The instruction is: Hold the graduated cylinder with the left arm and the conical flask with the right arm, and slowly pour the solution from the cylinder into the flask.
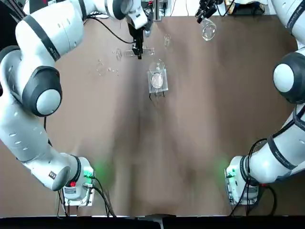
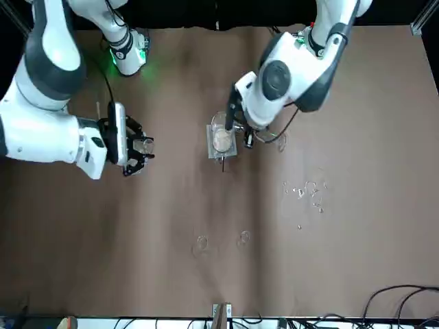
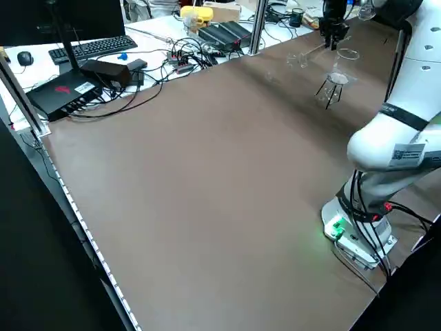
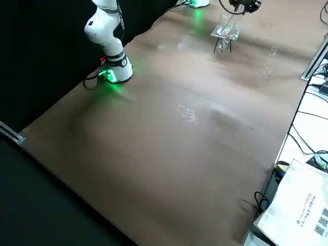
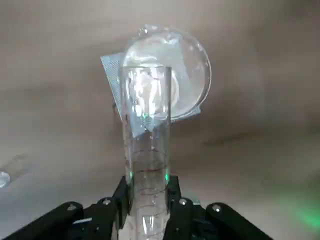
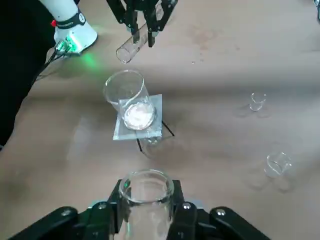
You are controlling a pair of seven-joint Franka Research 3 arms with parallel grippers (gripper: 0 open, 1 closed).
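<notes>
Above the far middle of the tabletop (image 1: pixel 190 143), the cylinder (image 5: pixel 146 150) is tilted, clamped in the left pincer (image 5: pixel 147 210), mouth near a beaker (image 6: pixel 131 97) on its stand. Its foot is hidden. Flask (image 6: pixel 146 200) sits clamped in the right pincer (image 6: pixel 147 210), well apart at the far right; its body is cut off. Small glass bits (image 2: pixel 305 192) are faint.

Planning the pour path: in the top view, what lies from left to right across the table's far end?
Tiny glass bits → left gripper clamping the graduated cylinder → beaker on its stand → conical flask held in the right gripper.
</notes>
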